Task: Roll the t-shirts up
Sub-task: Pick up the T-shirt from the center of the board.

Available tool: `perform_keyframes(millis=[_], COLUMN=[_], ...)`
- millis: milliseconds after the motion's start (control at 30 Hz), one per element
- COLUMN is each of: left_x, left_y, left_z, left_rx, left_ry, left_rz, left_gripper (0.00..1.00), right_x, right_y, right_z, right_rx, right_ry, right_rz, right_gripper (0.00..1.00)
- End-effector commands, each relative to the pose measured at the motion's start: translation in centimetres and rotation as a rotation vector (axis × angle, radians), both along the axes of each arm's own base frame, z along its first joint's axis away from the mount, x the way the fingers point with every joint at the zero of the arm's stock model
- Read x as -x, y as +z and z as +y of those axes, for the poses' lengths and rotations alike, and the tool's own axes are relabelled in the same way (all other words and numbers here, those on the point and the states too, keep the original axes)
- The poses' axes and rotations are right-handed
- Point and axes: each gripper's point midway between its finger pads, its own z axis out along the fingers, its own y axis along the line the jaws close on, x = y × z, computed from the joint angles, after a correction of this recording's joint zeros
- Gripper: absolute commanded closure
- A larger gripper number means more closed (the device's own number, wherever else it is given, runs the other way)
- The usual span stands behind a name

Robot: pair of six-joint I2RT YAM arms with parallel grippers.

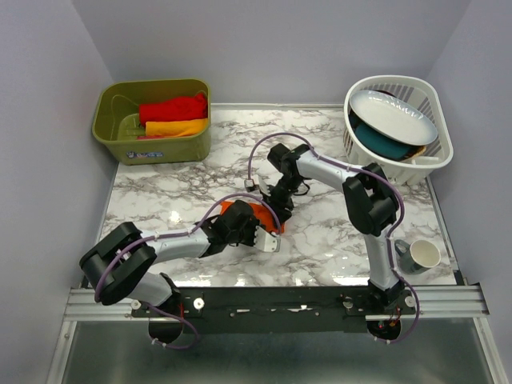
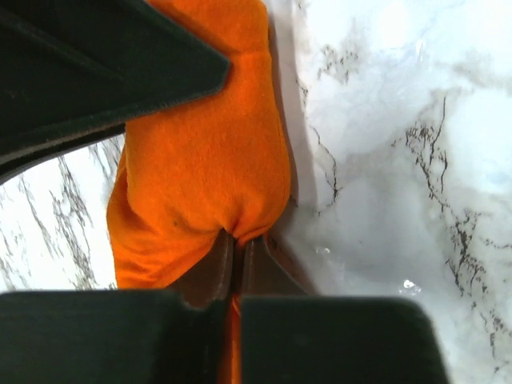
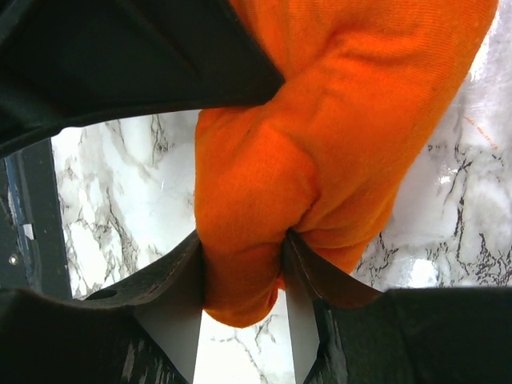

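The bright orange t-shirt [image 1: 254, 214] is a compact bundle near the middle of the marble table, held between both grippers. My left gripper [image 1: 250, 233] is shut on its near end; the left wrist view shows cloth [image 2: 200, 168] pinched in the closed jaws. My right gripper [image 1: 278, 206] is shut on its right end, with a thick fold [image 3: 256, 240] squeezed between the fingers. A red t-shirt [image 1: 172, 107] and a yellow-orange t-shirt [image 1: 176, 127] lie rolled in the green bin [image 1: 152, 148].
The green bin stands at the back left. A white basket [image 1: 432, 156] at the back right holds a white plate [image 1: 394, 115] and a teal item [image 1: 382, 143]. A mug [image 1: 422, 256] stands at the front right.
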Motion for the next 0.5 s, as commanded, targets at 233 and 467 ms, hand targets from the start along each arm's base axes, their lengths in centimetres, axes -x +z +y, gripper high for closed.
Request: perform_keyframes(millis=[233,467], left_x=[0.2,-4.2], left_y=[1.5,7.6], left_z=[1.1,1.7], left_rx=[-0.039,0.058], left_ry=[0.048,0.166], left_rz=[0.219,0.154], left_gripper=[1.00,1.00], right_x=[-5.5,-6.1], right_y=[11.2,17.2], right_z=[-2.7,-7.7], right_rx=[-0.156,-0.172], right_ry=[-0.277,-0.346], right_rz=[-0.124,-0.509], right_gripper=[0.00,0.00])
